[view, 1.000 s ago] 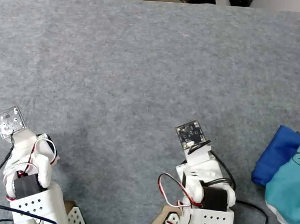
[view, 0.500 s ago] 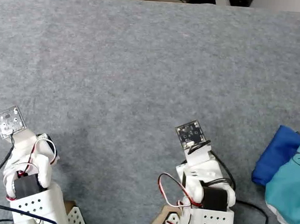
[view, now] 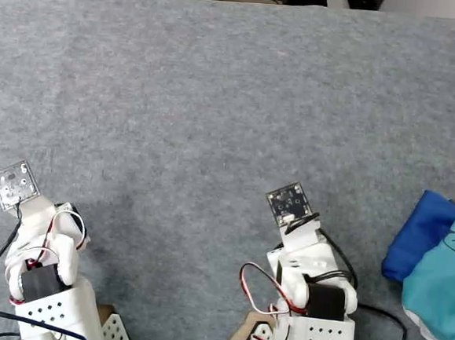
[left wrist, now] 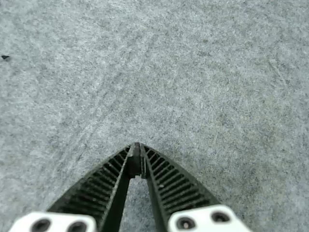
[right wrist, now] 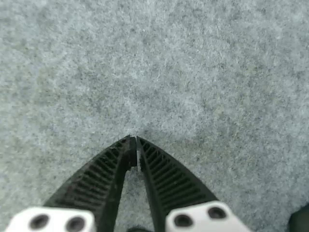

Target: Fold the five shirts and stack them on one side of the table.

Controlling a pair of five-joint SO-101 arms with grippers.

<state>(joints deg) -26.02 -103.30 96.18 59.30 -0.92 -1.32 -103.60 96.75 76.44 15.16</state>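
A pile of shirts lies at the table's right edge in the high view: a dark blue shirt [view: 420, 232] with a teal shirt [view: 443, 285] on top of it, and a bit of red at the very edge. Both arms sit folded back at the near edge, the left arm [view: 36, 249] at the near left and the right arm [view: 306, 275] near the middle. My left gripper [left wrist: 136, 147] is shut, its tips meeting over bare grey felt. My right gripper [right wrist: 133, 141] is likewise shut with nothing in it, over bare felt.
Grey felt [view: 216, 114] covers the whole table. A strip of floor and furniture runs along the far edge. The arms' white bases and cables stand at the near edge.
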